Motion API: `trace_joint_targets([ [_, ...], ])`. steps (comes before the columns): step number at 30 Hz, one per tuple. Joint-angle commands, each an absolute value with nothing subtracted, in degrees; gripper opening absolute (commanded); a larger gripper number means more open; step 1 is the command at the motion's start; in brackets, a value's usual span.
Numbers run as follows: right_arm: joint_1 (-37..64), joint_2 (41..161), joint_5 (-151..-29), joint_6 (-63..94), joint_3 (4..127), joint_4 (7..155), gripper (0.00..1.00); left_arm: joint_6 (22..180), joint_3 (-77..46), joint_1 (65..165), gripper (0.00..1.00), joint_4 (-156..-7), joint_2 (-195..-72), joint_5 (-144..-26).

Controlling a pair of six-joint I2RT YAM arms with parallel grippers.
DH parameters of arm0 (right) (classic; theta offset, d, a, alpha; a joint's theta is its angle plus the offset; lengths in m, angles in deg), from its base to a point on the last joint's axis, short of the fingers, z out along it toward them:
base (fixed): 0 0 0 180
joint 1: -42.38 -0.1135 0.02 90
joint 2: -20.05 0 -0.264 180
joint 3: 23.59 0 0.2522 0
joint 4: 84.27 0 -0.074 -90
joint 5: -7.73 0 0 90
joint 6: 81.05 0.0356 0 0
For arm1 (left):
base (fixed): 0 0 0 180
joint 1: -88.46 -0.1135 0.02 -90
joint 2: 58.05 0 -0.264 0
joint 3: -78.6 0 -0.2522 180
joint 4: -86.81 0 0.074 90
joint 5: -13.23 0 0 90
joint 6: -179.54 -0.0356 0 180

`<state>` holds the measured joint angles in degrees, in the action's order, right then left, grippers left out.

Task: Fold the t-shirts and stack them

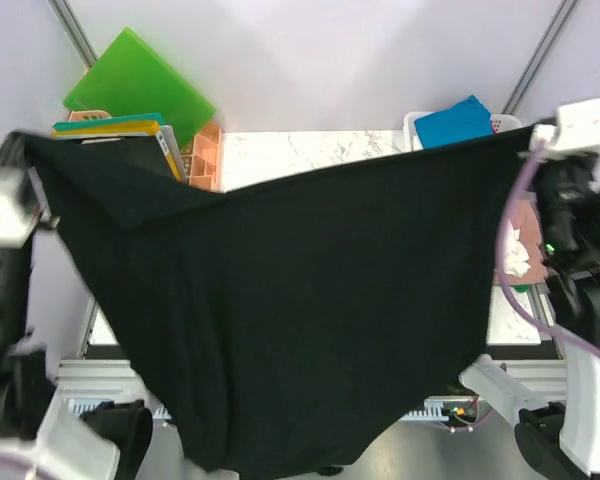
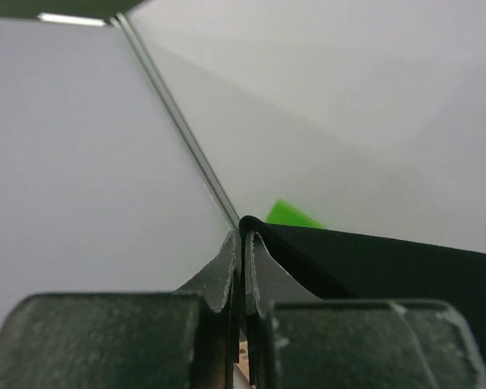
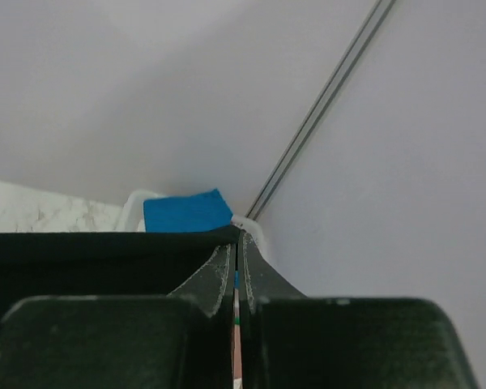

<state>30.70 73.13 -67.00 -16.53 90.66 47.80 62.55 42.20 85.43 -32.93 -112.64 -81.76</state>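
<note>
A large black t-shirt [image 1: 280,300] hangs stretched in the air between both arms and hides most of the table. My left gripper [image 1: 25,145] is shut on its upper left corner; in the left wrist view the black cloth [image 2: 373,263] runs off to the right from the shut gripper [image 2: 245,227]. My right gripper [image 1: 532,140] is shut on the upper right corner, and the cloth [image 3: 89,251] stretches left from the pinched tips of this gripper [image 3: 237,237]. A bright blue t-shirt [image 1: 455,122] [image 3: 186,212] lies in a white basket [image 1: 414,122] at the back right.
A green plastic board [image 1: 140,85] [image 2: 292,215] leans at the back left above a stack of flat boxes [image 1: 110,128] and an orange crate [image 1: 205,155]. Pink and white cloth [image 1: 520,240] lies at the right edge. Marble tabletop [image 1: 310,155] shows behind the shirt.
</note>
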Motion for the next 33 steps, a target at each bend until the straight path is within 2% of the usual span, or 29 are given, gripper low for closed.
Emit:
trace_joint_targets([
  [1,30.60,75.07,-64.86,-18.39,82.92,54.45,0.00,63.43,35.70,85.21,0.02,-34.33,-119.57,-82.30],
  [8,30.60,82.27,-66.89,-18.30,65.87,65.17,0.00,65.10,22.06,85.21,0.02,-41.80,-128.09,-84.68],
  [12,31.04,95.26,-64.17,-20.58,63.21,76.48,0.00,64.84,15.38,85.56,0.02,-46.46,-134.59,-84.50],
  [17,31.39,114.92,-60.56,-20.24,70.56,85.12,0.00,63.70,10.88,87.40,0.02,-56.30,-142.94,-83.28],
  [20,31.57,124.33,-60.48,-18.22,78.64,84.70,0.00,64.66,13.68,87.49,0.02,-58.68,-149.51,-83.27],
  [22,31.65,128.40,-59.51,-16.72,83.66,84.78,0.00,65.54,18.42,87.58,0.02,-58.25,-154.70,-83.18],
  [28,31.66,139.39,-55.74,-15.32,92.27,88.83,0.00,62.91,25.64,90.83,0.02,-60.27,-161.14,-80.82],
  [31,31.48,141.25,-54.50,-14.79,94.66,88.39,0.00,63.87,27.32,91.01,0.02,-60.18,-162.20,-80.55],
  [33,31.39,140.90,-55.46,-14.17,94.41,88.12,0.33,64.49,26.79,91.10,0.06,-60.36,-161.68,-80.81],
])
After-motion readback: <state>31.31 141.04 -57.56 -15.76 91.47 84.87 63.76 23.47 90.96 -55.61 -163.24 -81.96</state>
